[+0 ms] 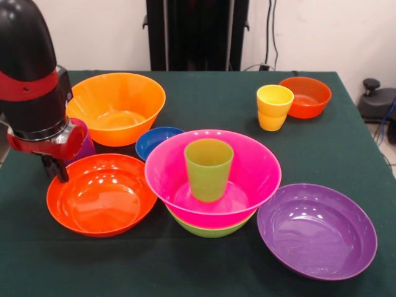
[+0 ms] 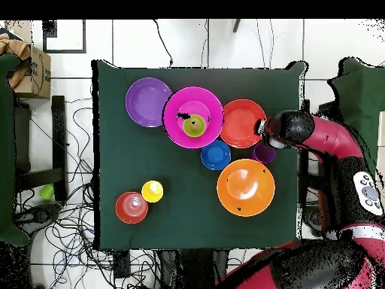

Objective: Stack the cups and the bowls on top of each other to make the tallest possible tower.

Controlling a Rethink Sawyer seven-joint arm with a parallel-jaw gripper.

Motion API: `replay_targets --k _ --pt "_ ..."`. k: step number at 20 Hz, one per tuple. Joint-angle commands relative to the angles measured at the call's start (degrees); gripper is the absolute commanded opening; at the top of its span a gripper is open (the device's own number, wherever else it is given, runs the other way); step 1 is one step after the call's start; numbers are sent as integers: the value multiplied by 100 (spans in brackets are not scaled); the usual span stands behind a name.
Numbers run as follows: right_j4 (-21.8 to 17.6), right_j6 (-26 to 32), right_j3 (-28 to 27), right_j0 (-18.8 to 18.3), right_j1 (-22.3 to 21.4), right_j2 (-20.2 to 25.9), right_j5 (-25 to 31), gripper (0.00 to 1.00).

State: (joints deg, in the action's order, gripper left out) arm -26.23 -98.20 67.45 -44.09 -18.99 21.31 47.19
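Tower (image 1: 212,185): three pieces near the table's middle. Lime bowl (image 1: 210,230) at the bottom, mostly hidden; pink bowl (image 1: 213,176) nested in it; green cup (image 1: 208,168) upright in the pink bowl's centre.

Large red-orange bowl (image 1: 101,195): just beside the pink bowl in the front view, on its left, rims close or touching.

Purple bowl (image 1: 317,230): on the pink bowl's other side, at the table's near edge, empty.

Blue bowl (image 1: 156,140): small, behind the pink bowl, between it and the orange bowl.

Orange bowl (image 1: 116,106): large, toward the far left corner.

Yellow cup (image 1: 274,106): upright, far right, just beside the small red-orange bowl (image 1: 306,96).

Purple cup (image 2: 263,153): largely hidden by the arm; a sliver shows by the large red-orange bowl and the orange bowl.

Gripper (image 1: 57,169): low at the far rim of the large red-orange bowl, beside the purple cup. It is closed; whether it holds anything cannot be told.

Table (image 1: 204,272): dark green cloth.
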Motion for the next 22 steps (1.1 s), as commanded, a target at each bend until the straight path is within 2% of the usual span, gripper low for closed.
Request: replay_targets --k 1,5,7,10,17,22 --pt "195 106 372 -217 -153 129 -171 0" --pt "242 -85 206 -192 -175 47 -259 0" --pt "283 -156 -77 -131 -190 59 -273 0" --pt "366 51 -661 -79 -36 155 79 0" --pt "521 212 -1027 -97 13 201 397 0" --pt "652 315 -1203 -24 -122 153 875 0"
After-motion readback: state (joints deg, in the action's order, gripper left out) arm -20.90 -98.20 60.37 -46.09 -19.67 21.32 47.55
